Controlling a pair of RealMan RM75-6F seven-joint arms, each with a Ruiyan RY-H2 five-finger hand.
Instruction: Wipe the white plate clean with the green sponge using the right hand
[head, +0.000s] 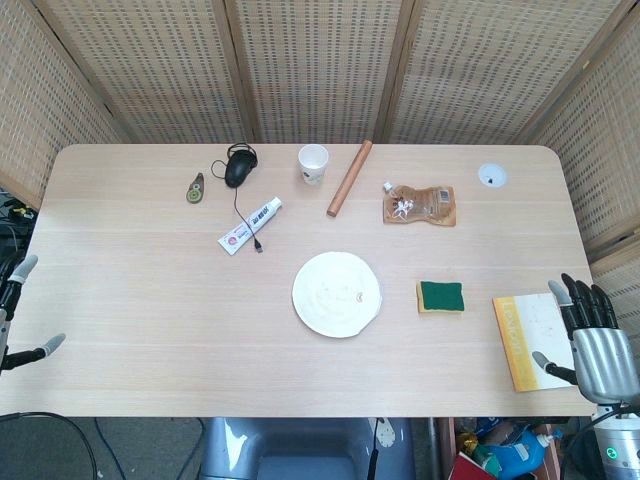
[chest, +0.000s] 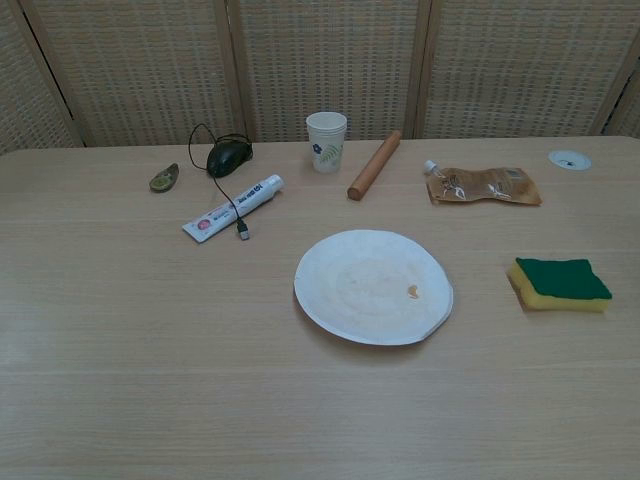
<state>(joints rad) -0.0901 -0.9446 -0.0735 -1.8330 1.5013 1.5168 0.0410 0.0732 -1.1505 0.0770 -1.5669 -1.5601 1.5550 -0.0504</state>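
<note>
The green sponge (head: 441, 296) lies flat on the surface (head: 150, 300), green face up over a yellow base, its long axis running left to right, just to the right of the white plate (head: 337, 293) and apart from it. The plate sits near the middle and carries a small brown smear (chest: 412, 292) toward its right edge. The right hand (head: 598, 345) hovers at the right edge beside a yellow-spined book (head: 531, 341), fingers spread, holding nothing. The left hand (head: 20, 310) shows only fingertips at the left edge; it is open, holding nothing.

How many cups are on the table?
1: a white paper cup at the table's far side, between the black mouse and the wooden rolling pin.
</note>
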